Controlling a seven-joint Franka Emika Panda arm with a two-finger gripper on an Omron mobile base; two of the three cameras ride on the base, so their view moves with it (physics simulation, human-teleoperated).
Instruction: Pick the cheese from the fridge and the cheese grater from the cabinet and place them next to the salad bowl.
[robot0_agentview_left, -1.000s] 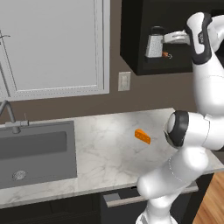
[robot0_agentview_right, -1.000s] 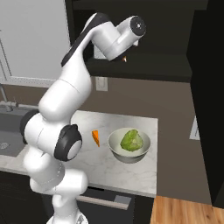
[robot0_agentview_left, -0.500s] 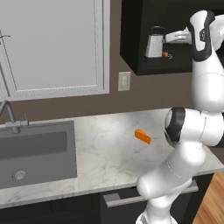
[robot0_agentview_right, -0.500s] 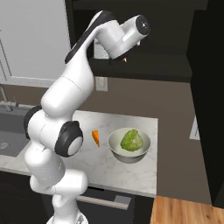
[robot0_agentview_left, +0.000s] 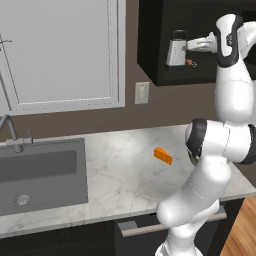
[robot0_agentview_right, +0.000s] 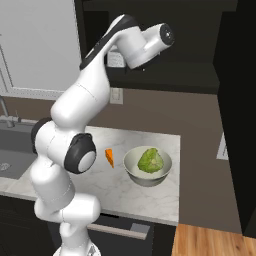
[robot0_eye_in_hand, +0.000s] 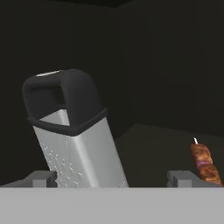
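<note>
Up inside the dark wall cabinet, the gripper stands spread wide, holding nothing, its two finger tips set either side of the lower body of the cheese grater. That looks like a line-up for a squeeze across the metal sides, below the black handle, where the walls are flatter. The grater leans a little in the hand view, though the camera's own roll may account for that. A brown skewer lies off beside the other finger, near enough that I'd judge it could get nudged. Down on the marble counter the cheese already sits just beside the salad bowl, so the grater is what remains.
</note>
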